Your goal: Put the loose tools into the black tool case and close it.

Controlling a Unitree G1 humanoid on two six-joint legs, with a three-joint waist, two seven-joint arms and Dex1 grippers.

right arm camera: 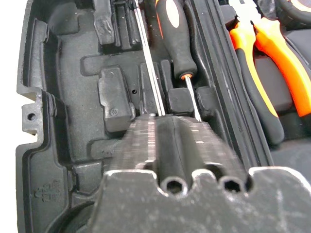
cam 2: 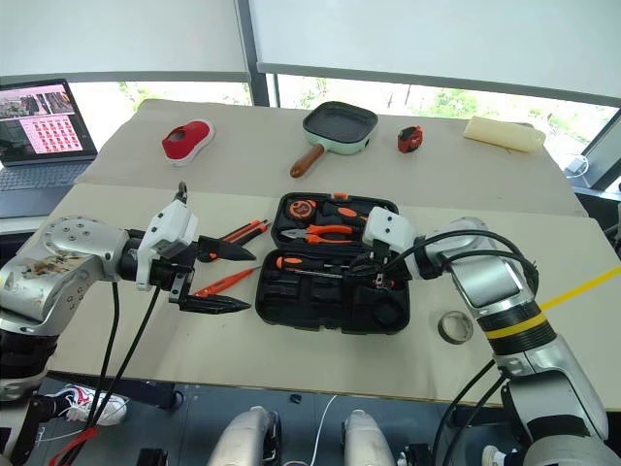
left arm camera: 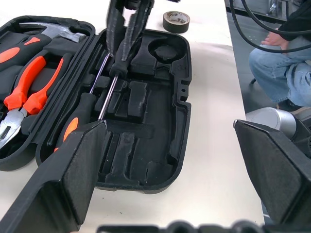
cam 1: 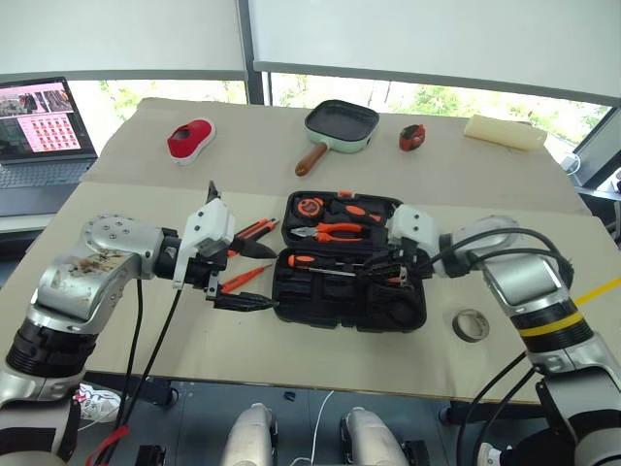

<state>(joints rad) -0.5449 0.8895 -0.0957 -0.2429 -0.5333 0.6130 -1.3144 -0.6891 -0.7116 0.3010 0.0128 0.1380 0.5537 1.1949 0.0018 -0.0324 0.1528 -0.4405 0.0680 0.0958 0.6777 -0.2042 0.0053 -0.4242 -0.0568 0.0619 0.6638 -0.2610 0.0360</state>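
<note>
A: Where is the case?

B: The case point(cam 1: 349, 301) lies open on the table point(cam 1: 146, 146), lid half away from the robot, tray half toward it. The lid half holds pliers point(cam 1: 335, 231), a hammer point(left arm camera: 53, 31) and a round orange-and-black thing I cannot name.

A: And the right gripper?

B: The right gripper point(cam 1: 393, 272) sits over the tray's far right part, its fingers nearly together. In the left wrist view they close around a screwdriver's black handle, its shaft point(left arm camera: 108, 92) reaching out along the tray. Whether they hold the handle firmly or only loosely, I cannot tell; the right wrist view blurs the fingers and they hide part of the handle.

A: How many screwdrivers are in the tray?

B: Two shafts run side by side. One handle point(right arm camera: 176, 41), black with orange, is plain; the other, black, is between the right gripper's fingers.

A: The left gripper?

B: The left gripper point(cam 1: 238, 277) hangs just left of the case, jaws spread wide, with nothing between them. One finger point(cam 1: 254, 249) points toward the lid half, the other toward the tray edge.

A: What lies loose?

B: An all-orange tester point(cam 1: 243, 279) lies on the table between the left gripper's fingers as seen from the head camera, though whether it touches them is unclear. Another orange-and-black tool point(cam 1: 254, 230) lies just beyond, partly hidden by the gripper, so I cannot say which it is. A tape roll point(cam 1: 472, 324) sits on the table right of the case, apart from it.

A: Anything else?

B: A pan point(cam 1: 342, 127), a red-and-white object point(cam 1: 191, 141) and a laptop point(cam 1: 39, 131), cut off at the left edge.
</note>
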